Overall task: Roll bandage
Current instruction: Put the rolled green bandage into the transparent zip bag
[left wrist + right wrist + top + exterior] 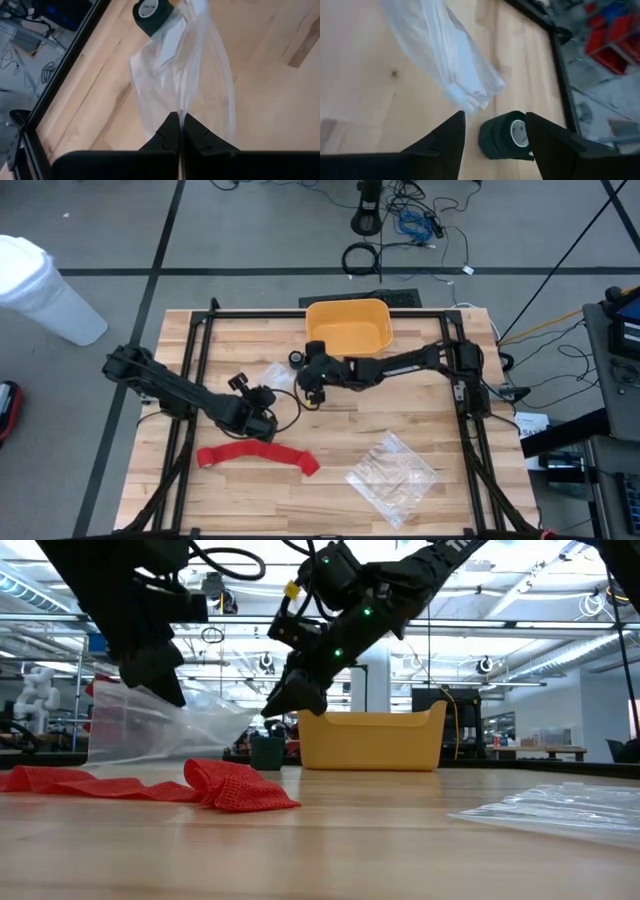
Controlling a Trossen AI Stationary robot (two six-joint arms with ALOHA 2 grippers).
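Two grippers are over the wooden table [420,420]. On the right gripper [495,131] the fingers stand spread wide apart, holding nothing; a small dark roll of tape [504,135] sits on the wood between and just ahead of the fingertips, not touching either as far as the right wrist view shows. Just beyond that roll lies the loose end of a clear plastic bag [445,55]. Behind this gripper, at the table's far edge, stands a yellow bin [348,326].

On the left gripper [179,131] the fingers are pressed together on the edge of that same clear bag, which stretches away from the tips toward the dark roll and is lifted off the wood in the low view.

Close beside the left gripper, on the side toward the near edge of the table, the red bandage [258,456] lies unrolled as a long flat strip, its end nearer the table's middle bunched up; neither gripper touches it. Farther off, past that bunched end, a second crinkled clear bag [392,471] lies flat.
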